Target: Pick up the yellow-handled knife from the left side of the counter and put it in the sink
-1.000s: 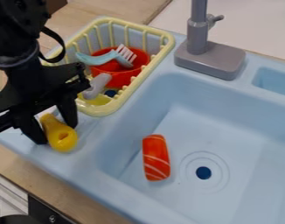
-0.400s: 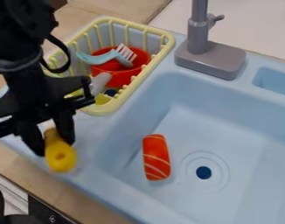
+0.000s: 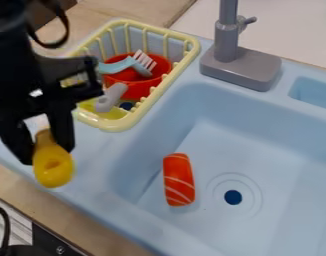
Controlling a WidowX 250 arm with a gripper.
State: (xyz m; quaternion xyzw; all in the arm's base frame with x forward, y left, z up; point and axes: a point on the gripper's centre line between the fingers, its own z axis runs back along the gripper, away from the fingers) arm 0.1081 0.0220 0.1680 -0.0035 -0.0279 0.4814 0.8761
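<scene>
Two fingers of your gripper clamp the yellow bulbous toy by its neck; likely light, stiff, slick, so grip there squarely.

You had the dish rack left of the faucet, with the bowl in it and the brush across the bowl. Before the faucet lay the basin, holding the toy food piece left of the drain. Left of the basin, before the rack, your gripper held the toy.
</scene>
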